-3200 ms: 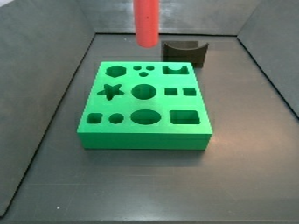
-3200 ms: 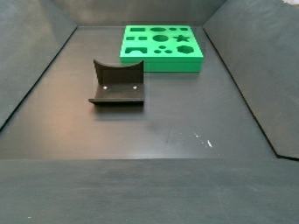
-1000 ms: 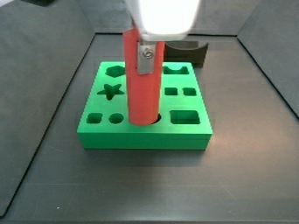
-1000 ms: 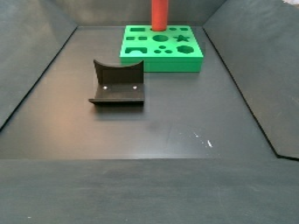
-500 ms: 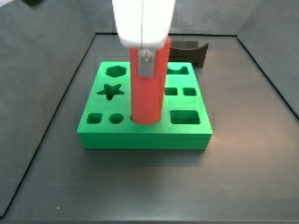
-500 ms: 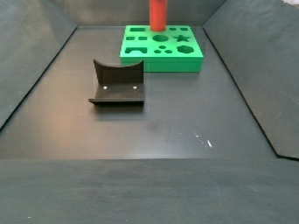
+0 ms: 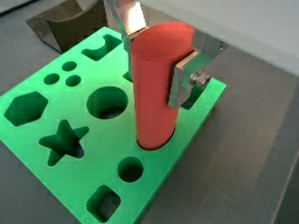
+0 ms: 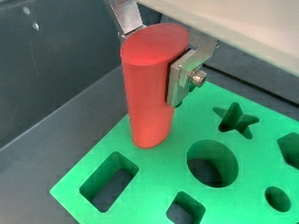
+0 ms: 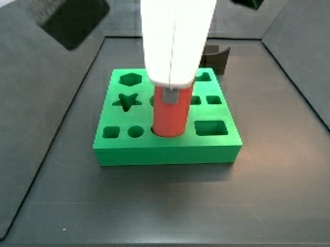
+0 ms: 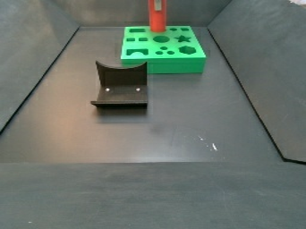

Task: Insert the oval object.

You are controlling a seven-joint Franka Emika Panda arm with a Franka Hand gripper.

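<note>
- two silver fingers point(image 7: 187, 77) of the gripper point(image 7: 158, 52) clamp the oval object point(image 7: 160, 87) near its top; same grasp in both wrist views point(image 8: 156, 83).
- oval object: red-orange peg, upright, its lower end standing in a hole near the middle front of the green block point(image 9: 116, 147) in a side view point(image 9: 171, 114).
- green block: star, hexagon, round and square holes on its top face point(image 8: 251, 179).
- dark fixture point(image 10: 120, 87): on the floor, close to the green block point(image 10: 162, 61).
</note>
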